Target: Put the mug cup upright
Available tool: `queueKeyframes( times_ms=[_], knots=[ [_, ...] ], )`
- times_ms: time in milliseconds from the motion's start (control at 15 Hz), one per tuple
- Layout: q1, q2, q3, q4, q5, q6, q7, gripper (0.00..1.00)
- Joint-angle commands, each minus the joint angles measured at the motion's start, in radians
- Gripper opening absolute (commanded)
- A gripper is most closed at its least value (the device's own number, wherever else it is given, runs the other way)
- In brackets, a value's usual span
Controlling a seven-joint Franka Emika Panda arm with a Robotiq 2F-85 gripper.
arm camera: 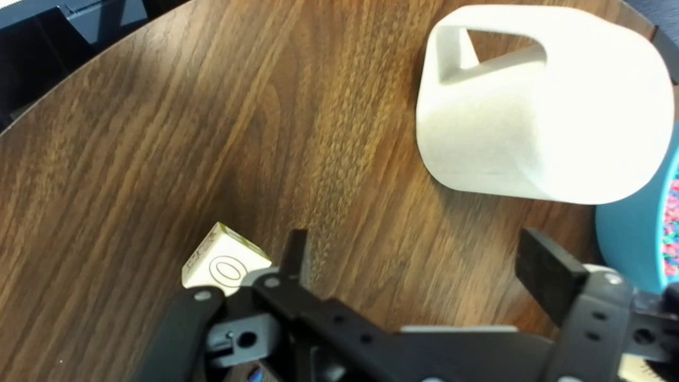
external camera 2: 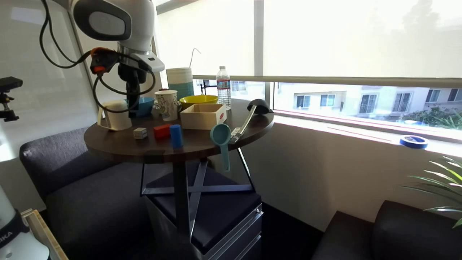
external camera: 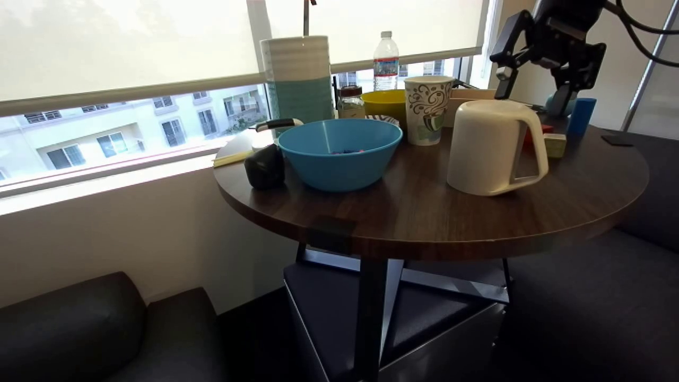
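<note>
Our claw (arm camera: 421, 262) gapes wide; we should square it to the handle (arm camera: 448, 50) of the upside-down mug cup (arm camera: 557, 116), upper right in the wrist view, before closing.

Both ext. views: from just above tabletop (external camera: 408, 215), opp. sides of fingers (arm camera: 551, 276), facing window (external camera: 79, 124) obliquely. Wrist view: close, down past fingers. All share mug (arm camera: 493, 132).
</note>
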Motion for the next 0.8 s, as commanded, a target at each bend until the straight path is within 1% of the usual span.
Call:
queueKeyframes(
  times_ms=[0, 267, 467, 733],
  knots=[
    [-0.011, 0.011, 0.029, -0.002, 0.049, -0.009, 0.008, 1.0],
    [0.01, 0.035, 0.035, 0.003, 0.163, -0.032, 0.011, 1.0],
    [0.0, 0.064, 0.043, 0.011, 0.228, -0.048, 0.064, 1.0],
    [-0.018, 0.107, 0.055, 0.018, 0.279, -0.036, 0.163, 1.0]
  ],
)
